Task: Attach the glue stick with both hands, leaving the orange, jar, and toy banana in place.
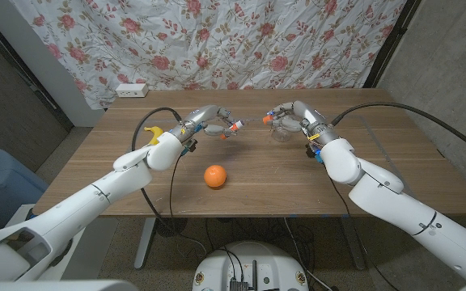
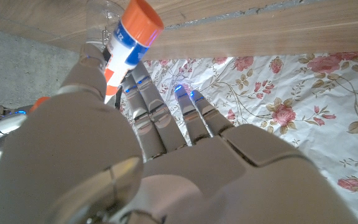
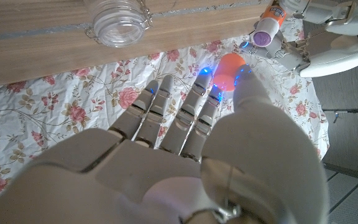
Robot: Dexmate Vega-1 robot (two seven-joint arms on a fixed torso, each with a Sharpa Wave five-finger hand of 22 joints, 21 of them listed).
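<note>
The white glue stick with an orange base is pinched in the left hand above the wooden bench. Facing it, well apart, the right hand's fingers grip what seems its small orange cap. The round orange lies nearer.

Toy banana mostly hidden behind left hand; glue stick too small for detail.

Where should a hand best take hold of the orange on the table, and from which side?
Grip the orange around its widest middle, coming from above. It is round, sits free on the wooden table with nothing touching it, so fingers can close evenly on opposite sides.
</note>
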